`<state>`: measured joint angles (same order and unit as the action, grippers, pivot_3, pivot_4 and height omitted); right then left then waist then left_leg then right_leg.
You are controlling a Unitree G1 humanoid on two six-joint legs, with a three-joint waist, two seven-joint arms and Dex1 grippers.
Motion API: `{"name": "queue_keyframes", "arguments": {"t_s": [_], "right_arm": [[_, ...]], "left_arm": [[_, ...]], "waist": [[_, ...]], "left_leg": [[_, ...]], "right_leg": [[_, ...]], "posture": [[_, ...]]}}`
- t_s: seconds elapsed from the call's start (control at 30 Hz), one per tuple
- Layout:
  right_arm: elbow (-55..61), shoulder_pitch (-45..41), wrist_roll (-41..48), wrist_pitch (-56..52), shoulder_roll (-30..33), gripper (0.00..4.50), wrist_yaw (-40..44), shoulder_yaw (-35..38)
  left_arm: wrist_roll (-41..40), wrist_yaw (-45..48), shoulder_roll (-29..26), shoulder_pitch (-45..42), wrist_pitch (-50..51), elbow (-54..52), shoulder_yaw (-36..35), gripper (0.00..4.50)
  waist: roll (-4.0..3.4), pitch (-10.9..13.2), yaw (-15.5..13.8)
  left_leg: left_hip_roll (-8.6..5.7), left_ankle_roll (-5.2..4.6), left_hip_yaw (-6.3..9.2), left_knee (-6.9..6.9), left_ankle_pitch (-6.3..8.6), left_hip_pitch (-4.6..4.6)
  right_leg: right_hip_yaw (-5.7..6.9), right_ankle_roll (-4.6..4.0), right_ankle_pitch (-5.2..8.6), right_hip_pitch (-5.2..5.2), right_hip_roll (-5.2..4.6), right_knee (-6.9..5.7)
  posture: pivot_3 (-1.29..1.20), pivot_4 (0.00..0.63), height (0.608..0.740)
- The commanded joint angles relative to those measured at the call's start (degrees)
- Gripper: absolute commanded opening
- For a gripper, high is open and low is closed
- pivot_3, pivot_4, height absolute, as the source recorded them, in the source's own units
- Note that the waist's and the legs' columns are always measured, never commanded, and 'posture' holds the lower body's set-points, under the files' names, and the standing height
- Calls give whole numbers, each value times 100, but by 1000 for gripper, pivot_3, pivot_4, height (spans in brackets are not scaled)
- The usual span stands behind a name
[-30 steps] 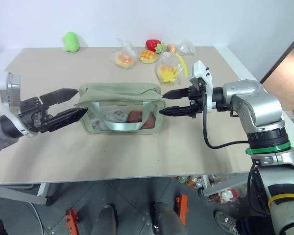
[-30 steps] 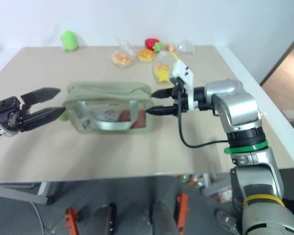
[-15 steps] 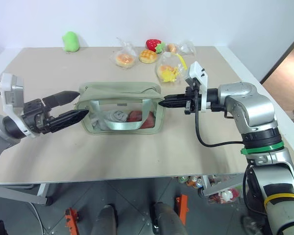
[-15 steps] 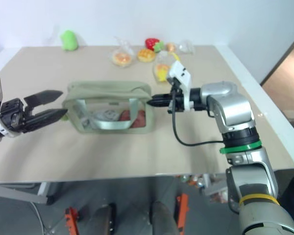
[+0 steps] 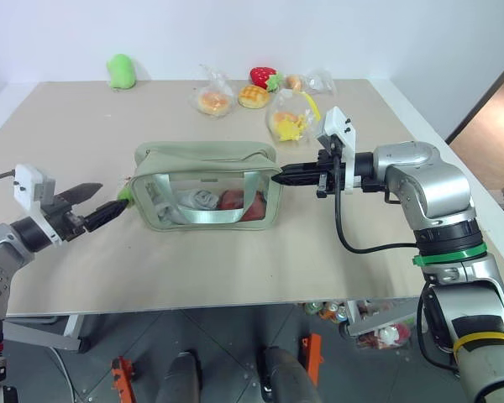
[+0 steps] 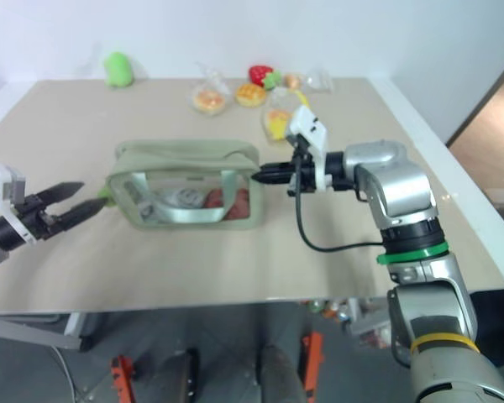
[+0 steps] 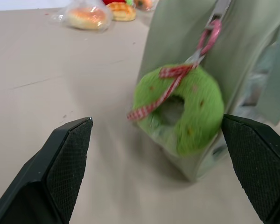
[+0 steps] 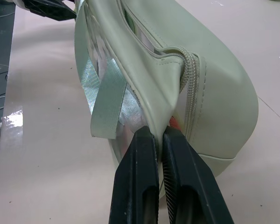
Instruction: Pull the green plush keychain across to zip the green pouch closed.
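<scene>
The sage-green pouch [image 5: 206, 158] stands mid-table, its clear window showing grey and red items inside. Its top zipper [image 8: 191, 70] runs along the roof. The green plush keychain [image 7: 182, 107], a ring with red-checked ribbon, hangs from the zipper pull at the pouch's left end [image 5: 124, 194]. My left gripper [image 5: 111, 196] is open and level, its fingertips [image 7: 79, 135] just short of the keychain with nothing between them. My right gripper [image 8: 158, 137] is shut on the pouch's fabric edge at the right end [image 5: 275, 178].
A plain light-green plush [image 5: 121, 71] lies at the far left corner. Small clear bags of toy food [image 5: 212, 101] [image 5: 287, 122] and a red strawberry [image 5: 263, 77] sit along the back. The table's front edge [image 5: 235, 309] runs well below the pouch.
My right gripper closed on the pouch's right end and has held still since. My left gripper stayed open, dropping lower and drawing left, away from the pouch's left end.
</scene>
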<state>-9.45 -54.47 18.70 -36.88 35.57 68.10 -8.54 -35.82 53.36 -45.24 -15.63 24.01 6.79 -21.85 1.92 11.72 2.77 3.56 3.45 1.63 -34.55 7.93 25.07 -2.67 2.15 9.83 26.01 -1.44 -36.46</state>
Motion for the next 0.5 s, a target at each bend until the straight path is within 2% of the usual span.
{"name": "queue_keyframes", "arguments": {"t_s": [0.03,0.2,0.5], "right_arm": [[283,12,66,19,75,90,-11,118],[277,23,39,20,95,90,-75,141],[238,-2,27,-22,88,90,-173,126]], "left_arm": [[212,179,-69,-69,-209,149,89,4500],[368,352,-33,-193,-366,365,213,4500],[349,567,78,-399,-268,42,491,4500]], "waist": [[0,0,-2],[0,0,-1],[0,0,-2]], "left_leg": [[0,0,0,0,0,0],[0,0,-1,0,0,-1],[0,0,-3,-1,0,0]], "right_leg": [[0,0,0,0,0,0],[-1,0,0,0,0,0],[-4,3,-2,-1,0,0]], "posture": [[0,150,740],[0,150,740],[0,150,740]]}}
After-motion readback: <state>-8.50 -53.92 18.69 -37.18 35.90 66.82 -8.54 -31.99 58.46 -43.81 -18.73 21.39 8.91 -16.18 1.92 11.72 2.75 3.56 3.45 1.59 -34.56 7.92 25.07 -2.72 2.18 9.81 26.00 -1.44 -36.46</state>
